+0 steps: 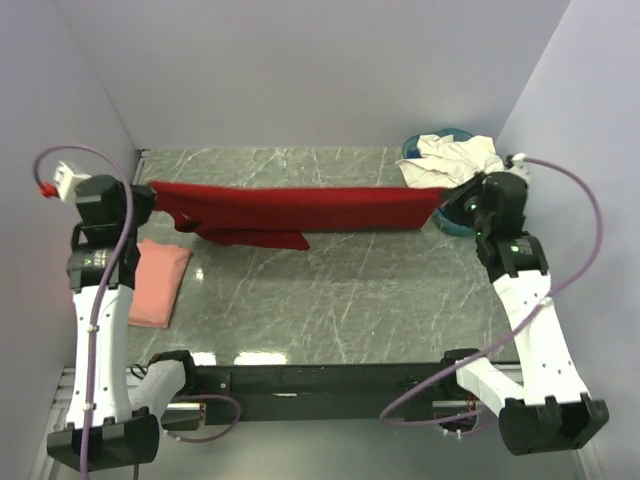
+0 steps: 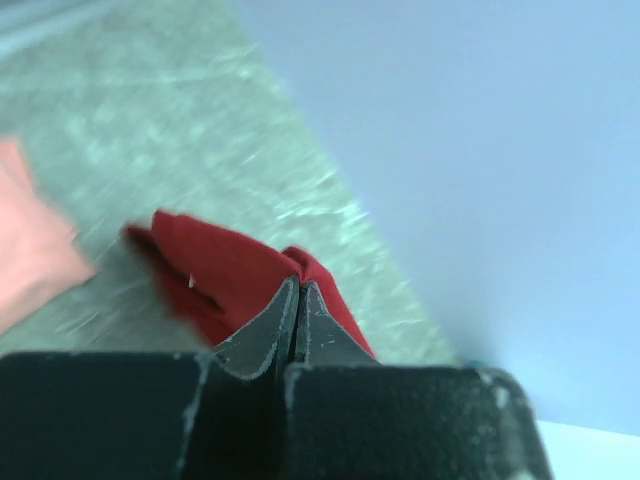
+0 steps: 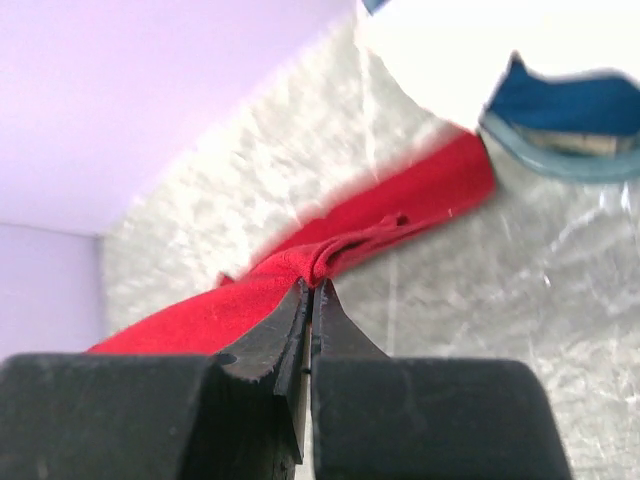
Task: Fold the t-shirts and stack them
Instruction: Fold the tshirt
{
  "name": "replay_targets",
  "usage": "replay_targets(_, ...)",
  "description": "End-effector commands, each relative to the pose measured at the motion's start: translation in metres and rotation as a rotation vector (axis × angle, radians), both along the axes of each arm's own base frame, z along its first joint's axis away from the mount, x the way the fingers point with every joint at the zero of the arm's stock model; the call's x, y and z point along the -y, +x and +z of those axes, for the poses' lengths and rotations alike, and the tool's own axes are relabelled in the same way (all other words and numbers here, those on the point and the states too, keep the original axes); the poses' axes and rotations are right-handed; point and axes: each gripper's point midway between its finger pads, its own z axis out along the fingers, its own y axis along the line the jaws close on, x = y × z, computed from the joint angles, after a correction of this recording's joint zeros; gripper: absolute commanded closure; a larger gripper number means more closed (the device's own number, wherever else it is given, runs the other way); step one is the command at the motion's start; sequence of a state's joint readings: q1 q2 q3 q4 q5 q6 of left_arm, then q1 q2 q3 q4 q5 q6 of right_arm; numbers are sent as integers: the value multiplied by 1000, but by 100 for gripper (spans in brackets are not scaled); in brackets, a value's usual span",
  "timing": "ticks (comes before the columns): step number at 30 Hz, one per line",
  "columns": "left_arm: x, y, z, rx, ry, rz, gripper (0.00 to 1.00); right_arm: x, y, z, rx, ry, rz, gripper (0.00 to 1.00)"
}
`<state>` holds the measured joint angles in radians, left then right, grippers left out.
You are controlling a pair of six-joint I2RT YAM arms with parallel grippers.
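Note:
The deep red t-shirt hangs stretched in a long band across the far part of the table, held between both grippers. My left gripper is shut on its left end, seen in the left wrist view pinching the red cloth. My right gripper is shut on its right end, with red cloth bunched at the tips. A folded salmon-pink t-shirt lies flat at the left. Cream-white t-shirts are heaped in the basin at the far right.
A round blue plastic basin stands at the far right corner, just behind my right gripper; it also shows in the right wrist view. Walls close the table on the left, back and right. A marble tabletop lies below the shirt.

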<state>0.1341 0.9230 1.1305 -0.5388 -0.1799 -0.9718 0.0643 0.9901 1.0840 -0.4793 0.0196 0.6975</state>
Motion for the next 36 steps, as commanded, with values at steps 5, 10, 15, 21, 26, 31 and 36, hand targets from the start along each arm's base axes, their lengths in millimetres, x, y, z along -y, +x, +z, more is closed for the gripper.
replay_targets(5,4,-36,124,235,95,-20,100,22,-44,112,234,-47,-74,100)
replay_targets(10,4,-43,164,322,110,-15,99,17,-52,151,342,-21,-49,100)
replay_targets(15,3,-17,175,349,98,-21,100,14,-29,174,385,-24,-34,100)
replay_targets(21,-3,45,178,361,99,-33,99,12,26,179,392,-27,-33,100)
replay_targets(26,-10,109,190,390,110,-64,99,8,82,192,446,-27,-9,100)
replay_targets(31,-13,168,209,431,112,-114,100,5,129,216,495,-27,16,100)
replay_targets(36,-18,171,249,526,137,-129,100,6,140,254,573,-16,29,100)
